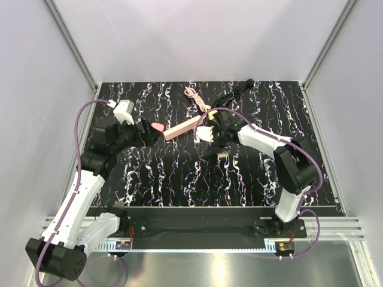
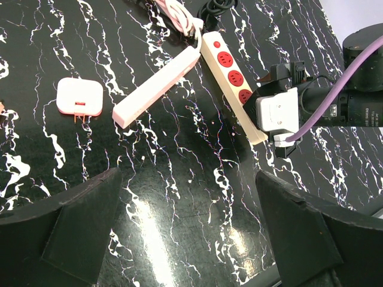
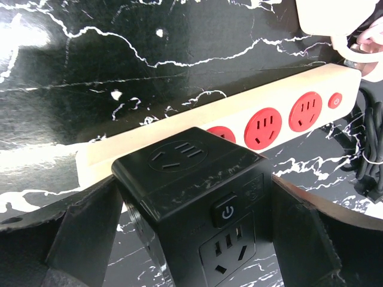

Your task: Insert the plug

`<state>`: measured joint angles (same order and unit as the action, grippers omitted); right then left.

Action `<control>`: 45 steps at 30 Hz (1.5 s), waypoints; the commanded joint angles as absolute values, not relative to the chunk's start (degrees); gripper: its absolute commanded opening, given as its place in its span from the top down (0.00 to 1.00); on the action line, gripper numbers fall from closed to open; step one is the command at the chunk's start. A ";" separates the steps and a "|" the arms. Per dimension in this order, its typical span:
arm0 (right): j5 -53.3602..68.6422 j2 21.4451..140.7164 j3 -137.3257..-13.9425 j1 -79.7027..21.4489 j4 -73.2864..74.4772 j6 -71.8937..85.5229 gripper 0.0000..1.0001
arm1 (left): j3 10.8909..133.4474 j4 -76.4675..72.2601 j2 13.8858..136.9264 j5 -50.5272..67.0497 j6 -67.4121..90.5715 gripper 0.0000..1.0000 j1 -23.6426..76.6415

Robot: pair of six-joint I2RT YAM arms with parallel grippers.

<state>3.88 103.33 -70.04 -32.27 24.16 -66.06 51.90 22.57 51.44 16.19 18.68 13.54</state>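
Top cam first: black marbled worktop, with the left gripper over on the left and a small pink square plug just beside its tips. A pink power strip lies diagonally right next to that. The right gripper is down by the far end of the pink strip. A pink cord and a black cord are bunched up further back. Left wrist cam: the left gripper's jaws are spread wide with nothing in them. The pink square plug lies loose and flat on the worktop, left of the pink strip and clear of it. A cream power strip with three red sockets and a red button lies just beside the pink one, and the right gripper hangs over its blank end. Right wrist cam: a black cube socket fills the gap between the right gripper's widely spread fingers. It's right in front of the cream strip and hides part of the third red socket. Honestly can't tell if the fingers are actually pinching it.
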 commanded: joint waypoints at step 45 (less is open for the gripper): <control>6.77 97.65 -71.02 -32.34 26.98 -65.30 0.00 | 51.59 19.16 50.98 18.10 18.89 0.01 13.27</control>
